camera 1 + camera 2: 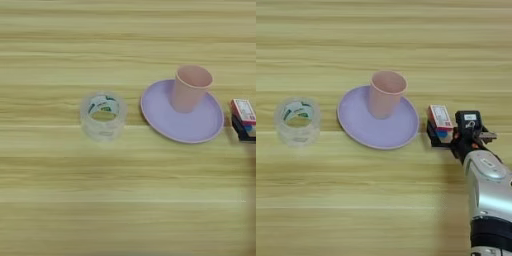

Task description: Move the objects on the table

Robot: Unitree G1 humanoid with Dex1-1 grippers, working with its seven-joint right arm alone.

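On the table (60,200), a pink cup (386,93) stands on a lilac plate (363,129); right of the plate, the open pincer (448,134) is beside a red-and-white box (440,119); a clear tape roll (298,120) sits left.

One cup (387,93), one plate (363,127), one box (440,118), one tape roll (298,120), one table (356,200).
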